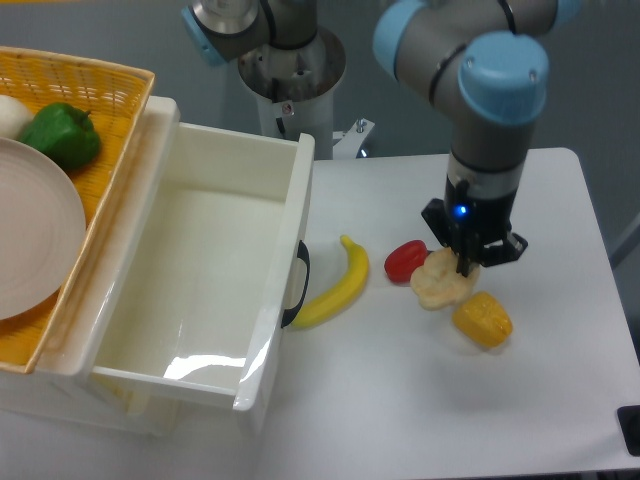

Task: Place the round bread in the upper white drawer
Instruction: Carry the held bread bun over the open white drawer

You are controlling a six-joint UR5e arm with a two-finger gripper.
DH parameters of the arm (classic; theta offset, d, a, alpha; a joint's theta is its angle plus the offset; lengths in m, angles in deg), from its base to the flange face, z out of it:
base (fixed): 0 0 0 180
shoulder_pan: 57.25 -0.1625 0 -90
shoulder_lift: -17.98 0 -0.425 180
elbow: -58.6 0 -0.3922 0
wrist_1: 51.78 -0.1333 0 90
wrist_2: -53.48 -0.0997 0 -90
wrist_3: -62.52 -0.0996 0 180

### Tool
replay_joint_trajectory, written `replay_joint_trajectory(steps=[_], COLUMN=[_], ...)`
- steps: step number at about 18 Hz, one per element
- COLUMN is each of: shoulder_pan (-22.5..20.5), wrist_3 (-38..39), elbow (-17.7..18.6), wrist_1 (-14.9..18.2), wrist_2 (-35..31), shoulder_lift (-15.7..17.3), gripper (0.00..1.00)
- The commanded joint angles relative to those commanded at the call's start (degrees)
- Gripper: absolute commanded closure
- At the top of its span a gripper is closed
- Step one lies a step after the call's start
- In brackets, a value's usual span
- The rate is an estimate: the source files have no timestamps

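One round bread (440,280): lumpy, pale cream, under pincer (468,266).

A white counter (560,400) with rounded corners fills the lower right. Behind it the floor (130,35) is plain grey. Soft light from above gives weak shadows on the counter.

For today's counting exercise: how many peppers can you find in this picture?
3: a green pepper in the wicker basket, a red pepper on the table left of the round bread, a yellow pepper right of it. None seems hidden.
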Motion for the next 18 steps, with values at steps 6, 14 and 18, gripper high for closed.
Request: replay_joint_trajectory(steps=[6,14,18], shoulder_pan=[0.52,9.22,13.17], wrist_3=[7.74,17.32,18.39], elbow=[1.58,3.69,5.18], wrist_1=[0.0,-0.18,-0.18], wrist_2=[6.07,6.43,6.43], shoulder_lift=[5.45,7.39,7.57], gripper=[1.0,1.0,0.98])
